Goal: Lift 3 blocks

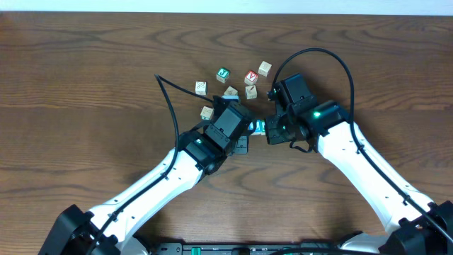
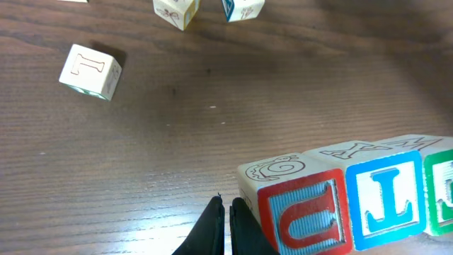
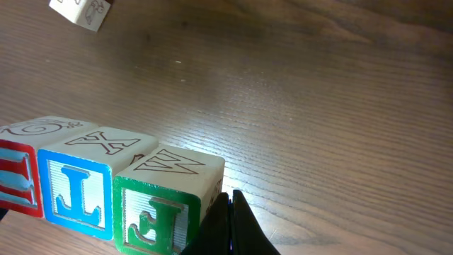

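Observation:
Three letter blocks stand side by side in a tight row: a red-faced one (image 2: pixel 304 212), a blue-faced one (image 2: pixel 386 202) and a green-faced one (image 2: pixel 440 198). The right wrist view shows the same row, red (image 3: pixel 18 177), blue (image 3: pixel 74 191), green (image 3: pixel 159 212). My left gripper (image 2: pixel 228 227) is shut, and its fingers lie against the red block's outer side. My right gripper (image 3: pixel 230 223) is shut too, pressed against the green block's outer side. From overhead only a teal sliver of the row (image 1: pixel 259 127) shows between the two wrists. The row is held clear of the table.
Several loose cubes lie behind the grippers: a green-marked cube (image 1: pixel 223 74), a red V cube (image 1: pixel 250 76) and pale cubes (image 1: pixel 265 68), (image 1: pixel 201 88), (image 1: pixel 206 112). One pale cube (image 2: pixel 90 71) sits just to the left of the left gripper. Cables arch over both wrists.

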{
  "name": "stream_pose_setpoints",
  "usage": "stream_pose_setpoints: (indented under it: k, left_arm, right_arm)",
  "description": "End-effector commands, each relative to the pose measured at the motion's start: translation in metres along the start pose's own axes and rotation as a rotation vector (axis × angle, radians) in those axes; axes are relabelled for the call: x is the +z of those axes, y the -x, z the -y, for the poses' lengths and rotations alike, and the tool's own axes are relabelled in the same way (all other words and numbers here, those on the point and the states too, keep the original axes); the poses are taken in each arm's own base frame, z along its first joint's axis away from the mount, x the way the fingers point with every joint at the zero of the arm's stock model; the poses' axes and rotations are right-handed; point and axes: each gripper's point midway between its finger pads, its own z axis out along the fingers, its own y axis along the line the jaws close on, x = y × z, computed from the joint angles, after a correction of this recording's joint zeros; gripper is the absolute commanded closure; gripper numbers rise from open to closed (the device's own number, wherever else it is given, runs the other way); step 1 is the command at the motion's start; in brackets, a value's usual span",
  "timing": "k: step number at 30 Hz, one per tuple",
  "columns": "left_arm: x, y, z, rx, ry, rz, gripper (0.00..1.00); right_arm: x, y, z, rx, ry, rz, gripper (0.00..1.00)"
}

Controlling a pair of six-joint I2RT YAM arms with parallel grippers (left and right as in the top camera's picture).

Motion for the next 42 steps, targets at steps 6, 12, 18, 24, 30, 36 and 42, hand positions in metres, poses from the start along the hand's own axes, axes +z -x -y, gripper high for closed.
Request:
stream_pose_setpoints:
  k: [6,12,18,24,30,36,42]
  left_arm:
    - [-0.014,0.006,0.058,0.046,-0.199,-0.014,0.92]
    - [-0.014,0.006,0.058,0.046,-0.199,-0.015,0.93]
    - [-0.014,0.006,0.057,0.047,-0.198,-0.015,0.92]
    - [-0.004,0.001,0.056,0.047,-0.183,-0.036,0.93]
    - [0.0,-0.006,0.061,0.056,-0.188,-0.048,0.93]
    - [0.0,-0.004,0.063,0.056,-0.195,-0.04,0.93]
    - [0.001,-0.004,0.063,0.056,-0.193,-0.042,0.93]
  right_arm:
    - [-0.001,-0.005,-0.052,-0.06,0.192,-0.04,0.99]
    - [0.007,-0.009,-0.051,-0.057,0.184,-0.064,0.99]
    - [0.016,-0.012,-0.05,-0.056,0.176,-0.092,0.99]
    - [0.021,-0.016,-0.059,-0.081,0.181,-0.101,0.99]
    - [0.021,-0.015,-0.06,-0.085,0.182,-0.096,0.99]
    - [0.021,-0.017,-0.059,-0.084,0.18,-0.103,0.99]
    - [0.021,-0.017,-0.059,-0.084,0.179,-0.104,0.99]
